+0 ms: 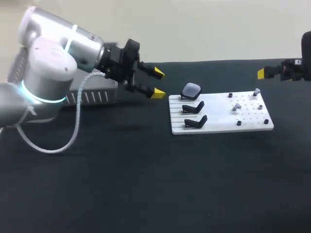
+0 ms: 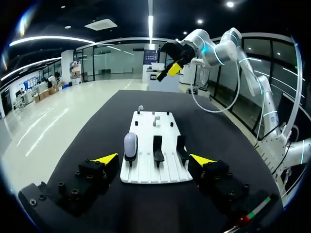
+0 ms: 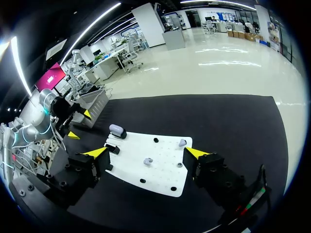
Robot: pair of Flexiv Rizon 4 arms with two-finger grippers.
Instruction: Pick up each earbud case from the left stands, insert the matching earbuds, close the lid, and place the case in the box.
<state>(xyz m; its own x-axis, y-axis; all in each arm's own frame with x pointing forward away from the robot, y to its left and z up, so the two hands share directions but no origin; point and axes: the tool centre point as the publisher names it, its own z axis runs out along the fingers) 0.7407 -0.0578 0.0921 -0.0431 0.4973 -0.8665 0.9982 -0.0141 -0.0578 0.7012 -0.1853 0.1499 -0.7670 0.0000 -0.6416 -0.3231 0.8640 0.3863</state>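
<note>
Left gripper [image 1: 158, 82] spread wide, empty; earbud case [image 1: 191, 90] sits on a stand [image 2: 129, 157] just ahead of it, on white board [image 1: 252, 127]. Right gripper [image 3: 146, 152] also spread, board ahead of it.

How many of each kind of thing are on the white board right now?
Earbud case: 1
Black stands: 3
Earbuds: 2
Black pegs: 4
Total on the white board: 10
</note>
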